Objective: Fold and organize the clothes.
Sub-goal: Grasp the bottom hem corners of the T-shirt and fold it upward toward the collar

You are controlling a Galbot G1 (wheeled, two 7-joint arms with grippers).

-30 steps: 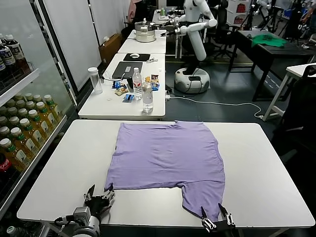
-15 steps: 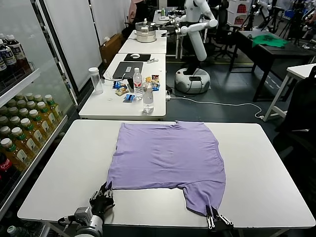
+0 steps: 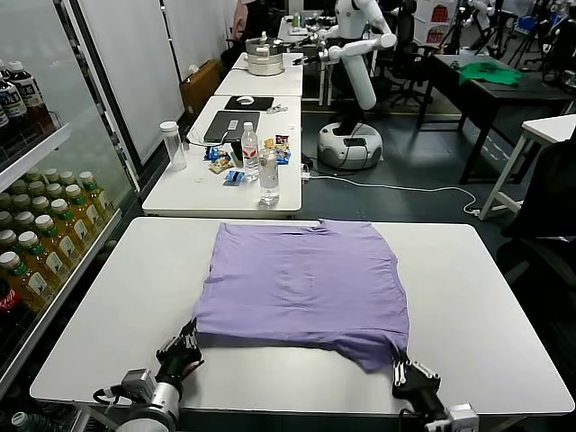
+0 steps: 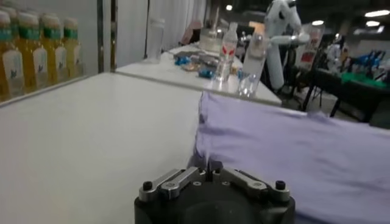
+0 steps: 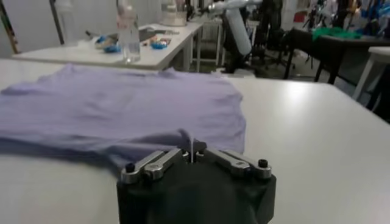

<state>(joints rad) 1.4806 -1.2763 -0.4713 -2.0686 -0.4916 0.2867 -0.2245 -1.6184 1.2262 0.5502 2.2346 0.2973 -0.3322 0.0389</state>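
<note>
My left claw (image 3: 186,346): pinched shut on the T-shirt's (image 3: 301,279) near left corner. T-shirt: lavender, spread mid-counter (image 3: 486,297), no legible print. My right claw (image 3: 403,371): closed on its near right corner, fabric bunched there.

White table (image 3: 504,297), a lavender T-shirt (image 3: 301,283) spread flat across its middle, near edge bunched.

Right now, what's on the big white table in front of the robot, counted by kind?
Lavender T-shirt: 1
Robot grippers, left gripper and right gripper, each with fingers shut on the shirt's near edge: 2
Total: 3
</note>
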